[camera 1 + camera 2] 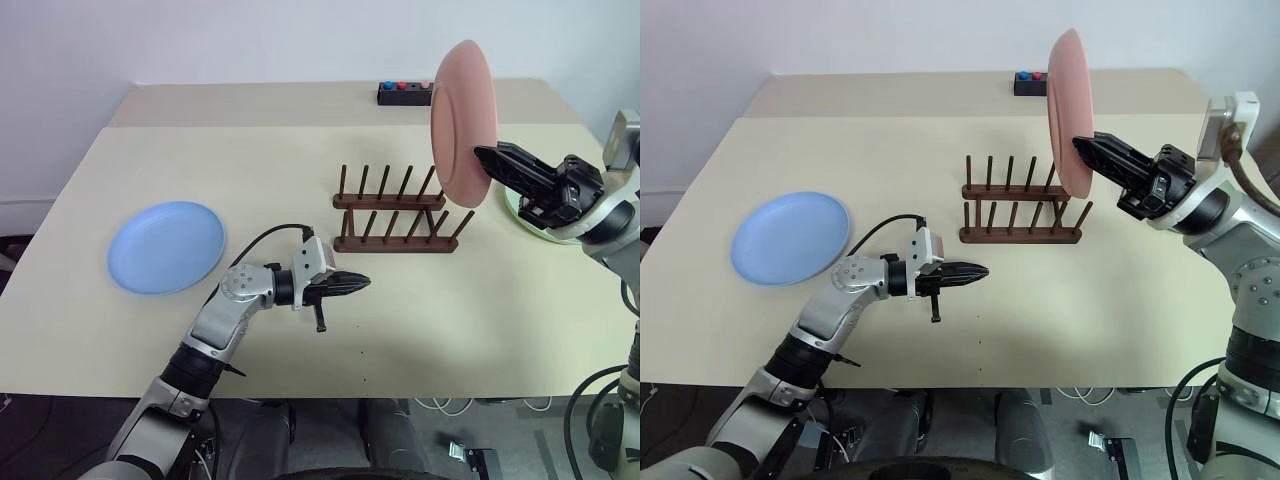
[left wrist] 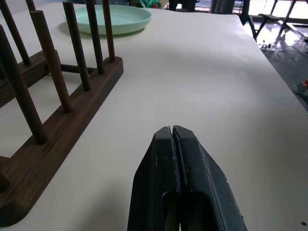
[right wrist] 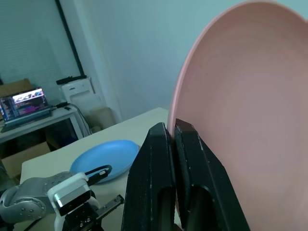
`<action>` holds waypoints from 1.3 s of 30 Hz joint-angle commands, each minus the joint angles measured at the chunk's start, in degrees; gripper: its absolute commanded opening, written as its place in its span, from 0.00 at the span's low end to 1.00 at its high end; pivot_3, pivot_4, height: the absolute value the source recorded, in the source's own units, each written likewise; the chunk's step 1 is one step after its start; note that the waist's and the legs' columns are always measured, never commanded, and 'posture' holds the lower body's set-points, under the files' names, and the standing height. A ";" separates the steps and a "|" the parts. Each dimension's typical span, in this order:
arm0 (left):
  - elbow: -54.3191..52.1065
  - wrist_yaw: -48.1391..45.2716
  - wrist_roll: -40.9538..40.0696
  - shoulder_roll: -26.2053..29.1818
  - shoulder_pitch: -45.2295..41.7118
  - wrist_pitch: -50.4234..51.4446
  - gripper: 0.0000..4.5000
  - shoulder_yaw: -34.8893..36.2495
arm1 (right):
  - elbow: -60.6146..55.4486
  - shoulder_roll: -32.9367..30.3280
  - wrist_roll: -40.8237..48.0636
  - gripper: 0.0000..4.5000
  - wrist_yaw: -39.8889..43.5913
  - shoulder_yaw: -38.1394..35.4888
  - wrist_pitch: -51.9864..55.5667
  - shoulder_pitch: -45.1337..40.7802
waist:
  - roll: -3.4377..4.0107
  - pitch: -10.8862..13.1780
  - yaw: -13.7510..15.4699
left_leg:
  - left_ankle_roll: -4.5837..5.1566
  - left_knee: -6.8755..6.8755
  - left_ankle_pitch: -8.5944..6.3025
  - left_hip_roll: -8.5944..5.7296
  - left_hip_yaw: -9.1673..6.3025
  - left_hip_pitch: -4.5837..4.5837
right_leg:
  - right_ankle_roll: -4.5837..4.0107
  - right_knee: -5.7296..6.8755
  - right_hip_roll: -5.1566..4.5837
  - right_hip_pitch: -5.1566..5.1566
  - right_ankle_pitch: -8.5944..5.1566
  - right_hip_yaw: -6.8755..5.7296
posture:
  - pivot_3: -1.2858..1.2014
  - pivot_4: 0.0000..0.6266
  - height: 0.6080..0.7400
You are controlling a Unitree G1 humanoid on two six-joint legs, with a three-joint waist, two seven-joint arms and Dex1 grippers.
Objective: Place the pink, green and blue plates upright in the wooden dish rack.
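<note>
Cream-coloured bench [image 1: 300, 180] against a plain white wall. The pink plate [image 1: 463, 120] is up in the air on edge, over the right end of the wooden dish rack [image 1: 393, 215], pinched at its lower rim by the right gripper [image 1: 487, 158]. The rack sits right of the bench's middle, every slot free. The green plate [image 2: 111, 18] lies flat near the right edge, partly behind that arm. The blue plate [image 1: 166, 246] lies flat near the left edge. The left gripper [image 1: 358, 284] hovers in front of the rack, fingers pressed together, holding nothing. A small black button box [image 1: 404, 93] sits at the far edge.
</note>
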 commanded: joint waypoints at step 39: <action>-1.37 0.12 0.58 -0.11 -0.55 -0.27 0.00 0.47 | 8.49 1.66 -3.99 0.99 -1.89 -1.91 -2.64 -1.55 | 0.01 0.00 0.00 | 0.00 -0.01 0.00 0.00 0.00 -0.02 | 0.00 0.00 0.00 -0.02 0.00 0.00 | 0.52 0.24 1.00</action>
